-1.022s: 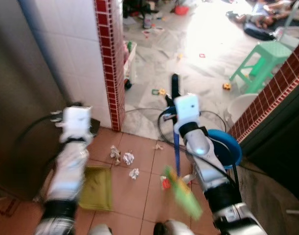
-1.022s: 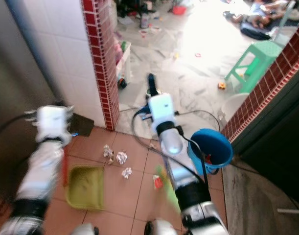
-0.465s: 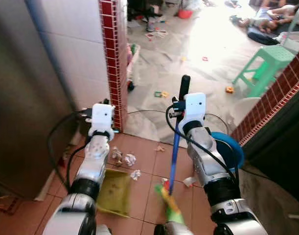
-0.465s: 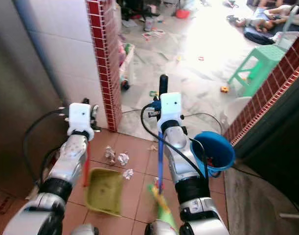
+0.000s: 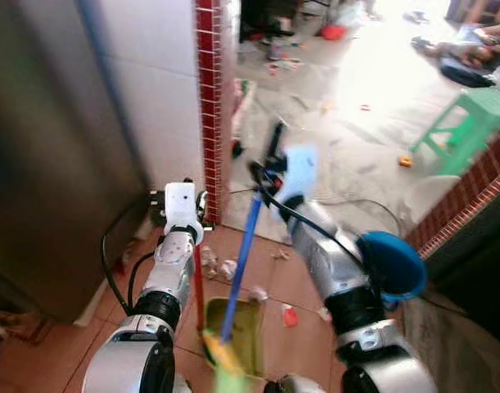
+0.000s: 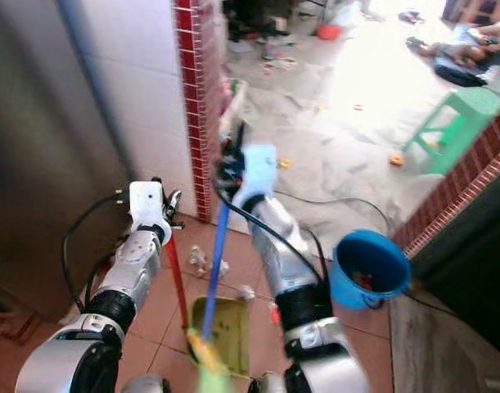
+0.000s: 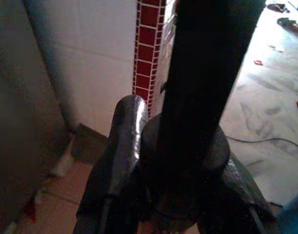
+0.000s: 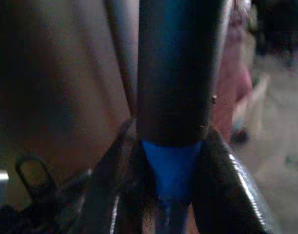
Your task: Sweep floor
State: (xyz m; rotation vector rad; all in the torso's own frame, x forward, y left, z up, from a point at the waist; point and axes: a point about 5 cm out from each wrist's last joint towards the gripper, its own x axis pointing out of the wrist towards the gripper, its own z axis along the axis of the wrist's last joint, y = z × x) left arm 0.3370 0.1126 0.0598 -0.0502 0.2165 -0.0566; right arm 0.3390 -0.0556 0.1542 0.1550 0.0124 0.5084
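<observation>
— What do your grippers hold, there on the terracotta tiles?

— My right gripper [image 8: 170,161] is clamped around the blue broom handle [image 5: 243,254], near its black grip; the broom's green bristles [image 6: 202,360] sit at the near edge of the green dustpan [image 5: 240,323]. My left gripper [image 7: 173,161] is closed on the dustpan's red handle [image 6: 177,282], beside the red-tiled pillar [image 5: 209,98].

— And the litter?

— Crumpled paper scraps [image 5: 218,264] lie just beyond the dustpan; a blue bucket [image 6: 368,270] stands to my right.
</observation>
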